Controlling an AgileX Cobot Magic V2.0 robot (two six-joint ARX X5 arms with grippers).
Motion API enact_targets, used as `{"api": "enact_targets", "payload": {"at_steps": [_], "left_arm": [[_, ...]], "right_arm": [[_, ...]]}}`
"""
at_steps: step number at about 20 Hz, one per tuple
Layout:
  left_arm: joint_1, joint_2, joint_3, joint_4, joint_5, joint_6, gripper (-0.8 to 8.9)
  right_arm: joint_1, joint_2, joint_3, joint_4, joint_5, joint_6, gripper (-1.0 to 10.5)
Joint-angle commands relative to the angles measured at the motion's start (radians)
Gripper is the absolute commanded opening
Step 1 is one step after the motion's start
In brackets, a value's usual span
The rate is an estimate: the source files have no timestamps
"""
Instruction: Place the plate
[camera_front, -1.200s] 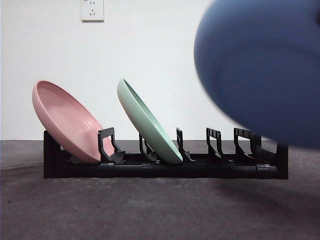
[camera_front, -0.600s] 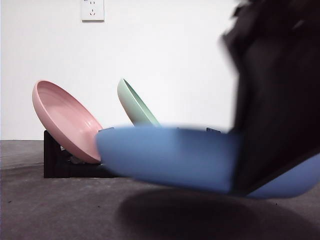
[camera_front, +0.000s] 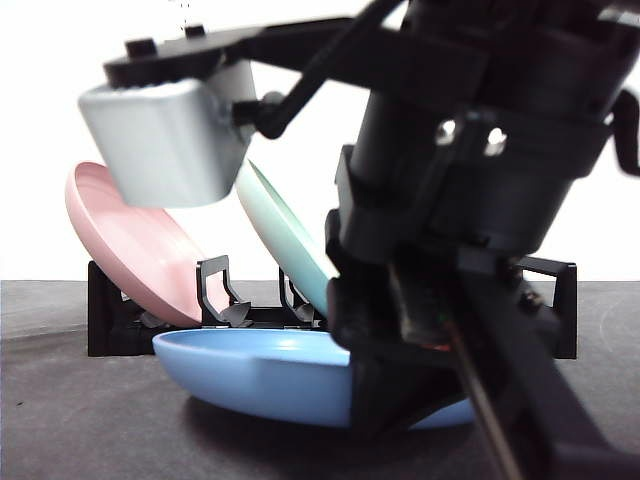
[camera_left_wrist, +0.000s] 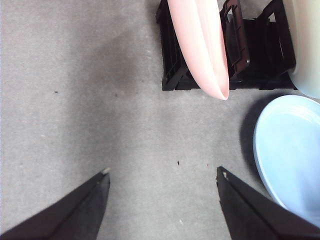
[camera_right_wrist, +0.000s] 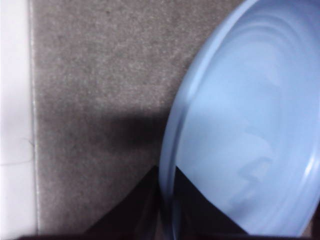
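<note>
right gripper (camera_right_wrist: 167, 210) clenched on round light-blue plate (camera_front: 270, 372) rim, plate flat at six o'clock of black slotted rack (camera_front: 110, 320); left gripper (camera_left_wrist: 162, 182) spread empty.

You will find no readable text, label, brand, number or sign in any of the 3 views: nothing is printed on the plates, the rack, the arms or the surface that you could make out.

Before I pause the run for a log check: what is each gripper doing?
Left gripper: open, holding nothing, above the grey table.
Right gripper: shut on the rim of the round light-blue plate.
</note>
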Motion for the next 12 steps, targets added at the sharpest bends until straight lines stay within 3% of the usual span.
{"api": "enact_targets", "payload": {"at_steps": [1,4,6,8,12], "left_arm": [[-0.002,0.006,0.019,0.007,0.005,0.030,3.41],[-0.002,0.006,0.019,0.007,0.005,0.031,3.41],[-0.002,0.006,0.019,0.007,0.005,0.031,3.41],[-0.002,0.006,0.019,0.002,0.005,0.022,3.41],[-0.012,0.014,0.019,0.001,0.010,-0.010,3.42]], "right_arm": [[-0.002,0.034,0.005,0.019,-0.046,-0.005,0.4],[-0.001,0.033,0.008,0.031,-0.044,0.014,1.9],[0.001,0.032,0.035,0.019,-0.044,0.066,2.8],[0.002,0.022,0.101,-0.022,-0.052,0.161,2.9],[-0.043,-0.107,0.220,-0.016,-0.260,0.335,2.9]]}}
